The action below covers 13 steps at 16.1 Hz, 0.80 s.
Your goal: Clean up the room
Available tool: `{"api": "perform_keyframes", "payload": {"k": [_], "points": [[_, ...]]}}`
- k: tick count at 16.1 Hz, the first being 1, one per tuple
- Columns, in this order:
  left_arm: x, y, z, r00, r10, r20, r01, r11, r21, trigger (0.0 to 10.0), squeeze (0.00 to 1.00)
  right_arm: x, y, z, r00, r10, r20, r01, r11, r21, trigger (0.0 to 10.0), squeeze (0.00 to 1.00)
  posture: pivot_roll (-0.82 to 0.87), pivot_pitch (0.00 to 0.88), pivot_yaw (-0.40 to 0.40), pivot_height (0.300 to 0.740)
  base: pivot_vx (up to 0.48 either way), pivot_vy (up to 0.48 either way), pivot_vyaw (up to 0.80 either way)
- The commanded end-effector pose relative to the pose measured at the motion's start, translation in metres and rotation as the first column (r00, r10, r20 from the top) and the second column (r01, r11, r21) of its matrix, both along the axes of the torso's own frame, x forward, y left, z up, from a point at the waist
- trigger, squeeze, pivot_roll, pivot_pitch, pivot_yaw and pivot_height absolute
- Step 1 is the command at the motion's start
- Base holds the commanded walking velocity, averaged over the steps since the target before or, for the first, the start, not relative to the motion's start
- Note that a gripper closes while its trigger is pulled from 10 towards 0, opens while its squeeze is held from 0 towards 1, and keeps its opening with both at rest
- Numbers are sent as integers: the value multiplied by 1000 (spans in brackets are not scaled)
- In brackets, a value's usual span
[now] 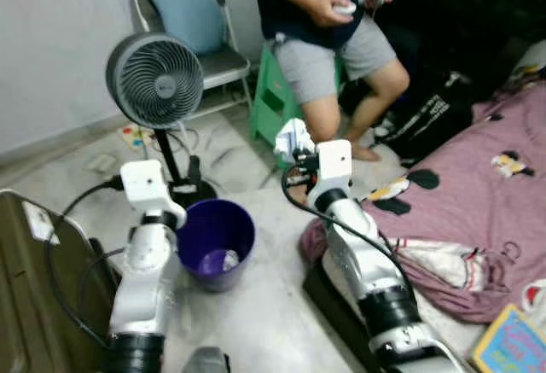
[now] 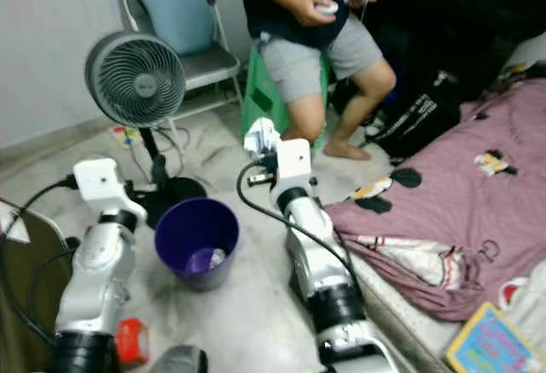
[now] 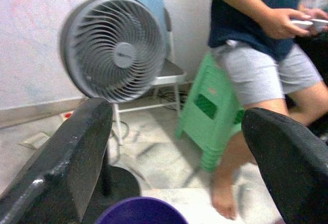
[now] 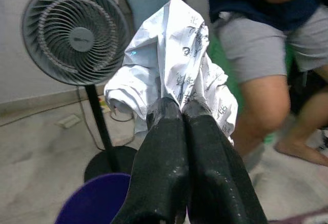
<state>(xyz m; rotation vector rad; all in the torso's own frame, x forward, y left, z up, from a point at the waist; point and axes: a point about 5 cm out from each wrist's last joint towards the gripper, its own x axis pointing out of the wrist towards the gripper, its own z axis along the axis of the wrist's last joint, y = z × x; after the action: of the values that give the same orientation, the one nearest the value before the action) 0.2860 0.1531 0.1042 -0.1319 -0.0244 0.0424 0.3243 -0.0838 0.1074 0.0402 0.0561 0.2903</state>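
A crumpled printed paper [image 4: 171,60] is pinched between the closed fingers of the right gripper [image 4: 177,112], held raised above the floor [image 1: 256,305], just right of and above the purple bin [image 1: 215,241]. Black print is seen on the paper but cannot be read. The left gripper [image 3: 179,152] is held with fingers [image 3: 66,162] spread wide apart, nothing between them, over the bin's near-left rim. The bin is set on the floor at the foot of the grey pedestal fan [image 1: 155,80], touching or just beside its black base. Small pale scraps [image 1: 227,259] are seen at the bin's bottom. A small logo on the fan hub is too blurred to read. Open floor is seen in a broad stretch between the bin and the edge of the pink bed cover [image 1: 478,194]. A green stool [image 1: 271,104], a folding chair [image 1: 209,49] and a person [image 1: 328,40] are placed beyond. A red can [image 2: 130,341] is lying beside the left arm.
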Motion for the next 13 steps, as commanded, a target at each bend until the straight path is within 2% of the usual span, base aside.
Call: {"api": "perform_keyframes", "payload": {"k": [1,4,7,11,12,13], "points": [[0,-6,0,1000,-20,-5,20,1000,5,10000,0,3,-7,-2,1000,-27,-4,27,1000,-3,10000,0,121,0,-42,740,0,0,0],[-3,-2,1,1000,12,3,-12,1000,8,10000,0,5,0,0,1000,3,-7,-3,1000,0,10000,0,151,0,-77,740,0,0,0],[-12,6,-7,995,96,-22,-96,995,10,10000,0,8,11,2,998,56,-4,-56,998,-7,10000,0,170,0,-117,740,0,0,0],[-5,-5,-7,999,45,-25,-45,999,-4,10000,0,7,3,3,1000,20,5,-20,1000,-12,10000,0,114,0,-73,740,0,0,0],[5,-12,-5,1000,2,-26,-2,1000,-7,10000,0,6,-8,2,1000,-24,11,24,1000,-17,10000,0,79,0,-44,740,0,0,0],[7,-13,-5,1000,-9,-26,8,1000,-7,10000,0,6,-10,2,999,-37,14,37,999,-18,10000,0,64,0,-29,740,0,0,0]]}}
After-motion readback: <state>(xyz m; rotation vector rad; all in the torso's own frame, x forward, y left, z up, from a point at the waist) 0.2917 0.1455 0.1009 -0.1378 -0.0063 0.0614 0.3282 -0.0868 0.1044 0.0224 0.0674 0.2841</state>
